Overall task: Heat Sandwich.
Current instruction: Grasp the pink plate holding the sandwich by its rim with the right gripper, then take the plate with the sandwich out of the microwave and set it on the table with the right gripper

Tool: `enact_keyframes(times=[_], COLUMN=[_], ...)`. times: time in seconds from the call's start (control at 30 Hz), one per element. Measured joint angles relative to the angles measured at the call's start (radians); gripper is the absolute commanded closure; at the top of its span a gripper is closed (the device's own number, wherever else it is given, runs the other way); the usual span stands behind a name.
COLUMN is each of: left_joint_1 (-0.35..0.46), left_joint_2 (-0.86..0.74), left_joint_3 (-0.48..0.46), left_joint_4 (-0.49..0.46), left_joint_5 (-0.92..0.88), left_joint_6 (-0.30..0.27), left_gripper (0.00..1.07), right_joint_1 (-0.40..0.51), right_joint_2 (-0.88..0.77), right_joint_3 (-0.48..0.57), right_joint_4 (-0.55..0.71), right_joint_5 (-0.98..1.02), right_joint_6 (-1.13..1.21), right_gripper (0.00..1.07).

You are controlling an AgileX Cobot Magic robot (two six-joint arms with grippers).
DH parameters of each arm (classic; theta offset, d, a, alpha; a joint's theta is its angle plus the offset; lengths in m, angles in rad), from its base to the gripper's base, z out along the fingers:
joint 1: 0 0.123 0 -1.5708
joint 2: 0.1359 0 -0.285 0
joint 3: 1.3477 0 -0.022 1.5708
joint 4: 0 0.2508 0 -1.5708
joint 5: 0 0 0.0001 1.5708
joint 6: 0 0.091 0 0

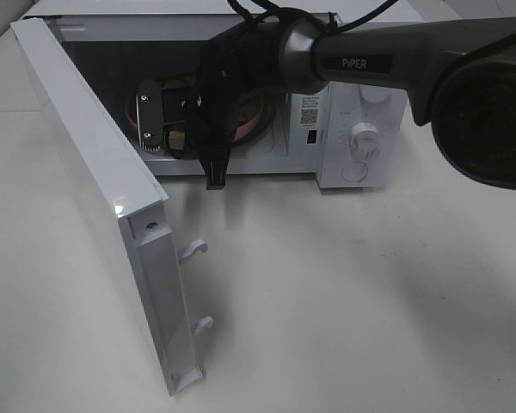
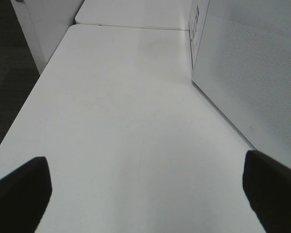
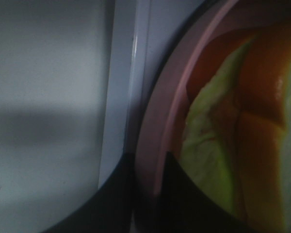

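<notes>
sandwich (image 3: 233, 121): on plate (image 3: 157, 121), inside microwave (image 1: 361, 138), 12 o'clock on bench (image 2: 136, 121). right claw (image 3: 149, 167): pinching plate rim, likely positioning it. left claw (image 2: 145, 194): spread, idle.

White table (image 1: 344, 310) carries a white microwave (image 1: 361, 99), its door (image 1: 95, 172) standing open

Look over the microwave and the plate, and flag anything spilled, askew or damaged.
Nothing stands out. The microwave has its door standing open, the pink plate is inside it, and the sandwich sits on the plate with its green leaf showing at the side. No spill or damage shows.
</notes>
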Motion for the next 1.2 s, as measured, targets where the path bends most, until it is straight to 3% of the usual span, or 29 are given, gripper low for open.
enact_keyframes(times=[0.67,1.2], left_joint_1=[0.000,0.000], left_joint_2=[0.000,0.000], left_joint_3=[0.000,0.000], left_joint_4=[0.000,0.000], left_joint_5=[0.000,0.000], left_joint_6=[0.000,0.000], left_gripper=[0.08,0.08], right_joint_1=[0.000,-0.008], right_joint_2=[-0.007,-0.151], right_joint_3=[0.006,0.218], right_joint_4=[-0.005,0.050], right_joint_5=[0.010,-0.016], right_joint_6=[-0.050,-0.261], right_gripper=[1.07,1.07])
